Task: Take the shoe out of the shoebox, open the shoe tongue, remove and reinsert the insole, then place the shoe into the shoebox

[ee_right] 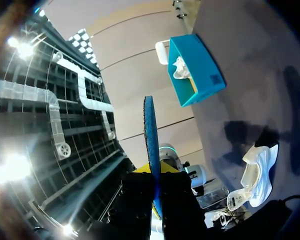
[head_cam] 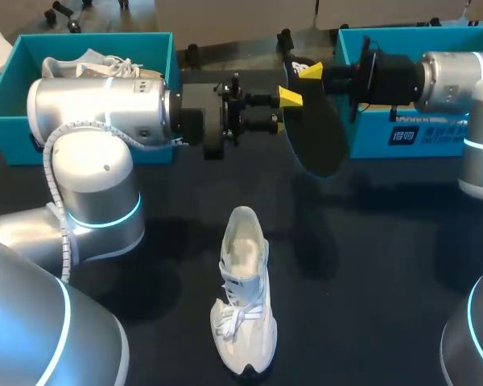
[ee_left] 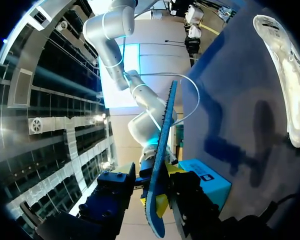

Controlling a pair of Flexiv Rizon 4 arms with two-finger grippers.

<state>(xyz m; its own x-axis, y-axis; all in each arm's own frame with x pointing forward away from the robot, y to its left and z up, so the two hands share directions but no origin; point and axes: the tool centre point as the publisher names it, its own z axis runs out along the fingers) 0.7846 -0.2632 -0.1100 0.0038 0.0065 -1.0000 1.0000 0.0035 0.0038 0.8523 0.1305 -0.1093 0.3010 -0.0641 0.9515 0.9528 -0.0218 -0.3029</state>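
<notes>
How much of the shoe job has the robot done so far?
About halfway. The shoe lies out on the table with its insole removed. The right claw grips the insole in the air. Still to do: slide it back in, then box the shoe.

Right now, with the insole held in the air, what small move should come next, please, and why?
Probably close the left gripper: its jaws are still partly open around the insole, and only the right gripper holds it.
</notes>
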